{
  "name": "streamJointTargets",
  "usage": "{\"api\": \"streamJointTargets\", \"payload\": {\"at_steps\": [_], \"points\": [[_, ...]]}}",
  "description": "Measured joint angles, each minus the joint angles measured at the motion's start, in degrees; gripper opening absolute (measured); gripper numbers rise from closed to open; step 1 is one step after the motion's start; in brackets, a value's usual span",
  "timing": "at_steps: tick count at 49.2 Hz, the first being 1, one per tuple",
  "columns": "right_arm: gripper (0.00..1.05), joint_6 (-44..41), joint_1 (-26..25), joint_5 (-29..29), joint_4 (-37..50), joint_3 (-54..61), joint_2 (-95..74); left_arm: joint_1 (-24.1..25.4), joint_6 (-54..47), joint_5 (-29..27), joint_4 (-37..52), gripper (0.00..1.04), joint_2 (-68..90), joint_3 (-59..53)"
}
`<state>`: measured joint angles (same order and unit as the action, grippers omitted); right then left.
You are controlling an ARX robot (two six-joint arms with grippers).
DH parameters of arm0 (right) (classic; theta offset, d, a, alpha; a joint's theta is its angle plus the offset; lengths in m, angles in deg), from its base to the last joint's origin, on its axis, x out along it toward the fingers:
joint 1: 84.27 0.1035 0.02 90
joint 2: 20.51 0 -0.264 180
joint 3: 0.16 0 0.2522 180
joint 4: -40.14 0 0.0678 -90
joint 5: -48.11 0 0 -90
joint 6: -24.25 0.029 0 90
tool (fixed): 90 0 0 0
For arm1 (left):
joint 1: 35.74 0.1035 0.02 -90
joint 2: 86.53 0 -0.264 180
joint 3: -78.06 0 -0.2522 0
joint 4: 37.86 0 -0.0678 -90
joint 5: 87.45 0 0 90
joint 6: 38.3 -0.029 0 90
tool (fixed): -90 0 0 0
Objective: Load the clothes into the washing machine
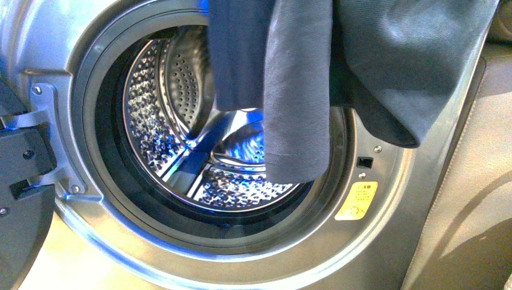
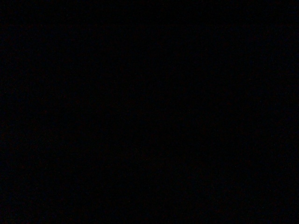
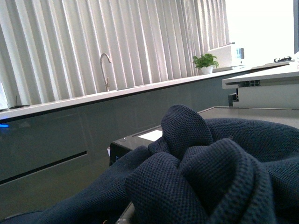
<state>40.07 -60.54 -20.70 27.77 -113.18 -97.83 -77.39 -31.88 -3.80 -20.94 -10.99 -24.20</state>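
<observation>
While the washing machine fills almost the whole front view, you see its silver-grey front with the round mouth standing open. The clothes come next in size: a plain dark navy-grey garment hangs from above the picture's upper edge, in front of the top and right rim of the mouth. One long fold drops down across the right half of the opening, and a wider part drapes over the front panel beside the right rim. You cannot tell whether any of it has passed inside the mouth. The perforated steel drum shows bare and shiny in the left and lower parts of the opening, ringed by the dark rubber gasket. At the left edge of the machine sits the dark hinge block of the door. Below the right rim are the yellow sticker and, just above it, the small latch slot.

The right wrist view shows the clothes bunched close to the lens, with pale curtains, a long counter, a tap and a potted plant behind.

The left wrist view is dark. Neither the left tool nor the right tool is visible, so you cannot tell whether either is gripping.
</observation>
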Motion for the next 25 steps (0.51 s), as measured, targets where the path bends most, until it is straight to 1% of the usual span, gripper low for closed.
{"api": "streamJointTargets", "payload": {"at_steps": [11, 15, 16, 18, 22, 25], "points": [[0.08, 0.0, 0.0, 0.1, 0.0, 0.0, 0.0, 2.2, 1.1, 0.7, 0.9, 0.08, -1.9, -2.6], [0.18, 0.0, 0.0, 0.1, 0.0, 0.0, 0.0, 3.1, 1.4, 0.8, 1.0, 0.08, -2.4, -3.4], [0.24, 0.0, 0.0, 0.1, 0.0, 0.0, 0.0, 3.3, 1.6, 0.7, 1.1, 0.08, -2.6, -3.7], [0.31, 0.0, 0.0, 0.0, 0.0, 0.0, 0.1, 3.9, 1.9, 0.7, 1.2, 0.08, -2.8, -4.4], [0.41, 0.0, 0.0, 0.0, 0.1, -0.3, 0.3, 4.8, 2.6, 0.7, 1.3, 0.08, -3.0, -5.4], [0.52, 0.0, 0.0, 0.0, 0.2, -0.4, 0.5, 5.5, 3.0, 0.7, 1.5, 0.08, -3.0, -6.3]]}}
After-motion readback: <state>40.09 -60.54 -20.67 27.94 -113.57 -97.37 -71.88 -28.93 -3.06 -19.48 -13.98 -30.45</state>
